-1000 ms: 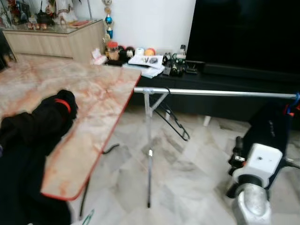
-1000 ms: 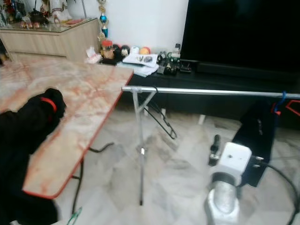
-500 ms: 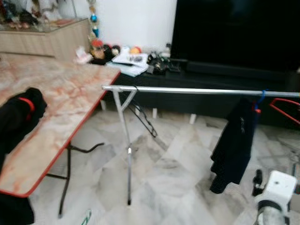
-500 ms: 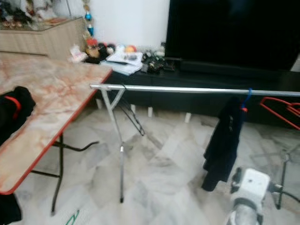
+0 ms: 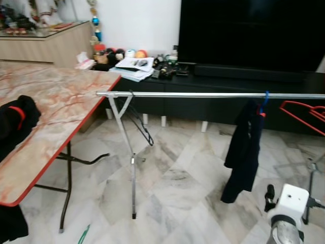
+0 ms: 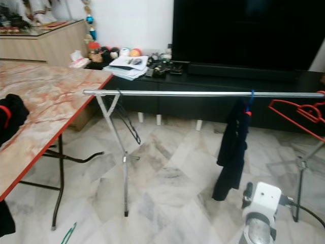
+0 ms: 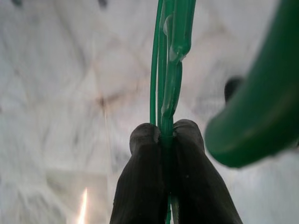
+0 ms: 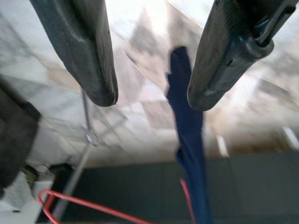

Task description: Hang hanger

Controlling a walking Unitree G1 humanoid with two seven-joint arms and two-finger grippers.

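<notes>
Gripping the green hanger (image 7: 169,60), the left gripper (image 7: 166,133) has both fingers pinched tight on its thin wire, down low over the marble floor (image 5: 172,188); a bit of green (image 5: 84,234) shows near the bottom edge of the left eye view, probably the same hanger. Hanger is not on the rail (image 5: 203,94) yet, so the main step is left. Rail runs level ahead, well apart from the hanger, with a black hanger (image 5: 142,124) near its left end, a dark garment (image 5: 244,147) on a blue hanger and a red hanger (image 5: 302,109) further right. Free span between black hanger and garment looks like the place to hook on. Right gripper (image 8: 152,98) is spread wide, holding nothing, wrist (image 5: 289,203) low at right. Table (image 5: 56,112) with dark clothes (image 5: 12,122) sits left. Judged: hanger picked up, lift and hook still to do.
</notes>
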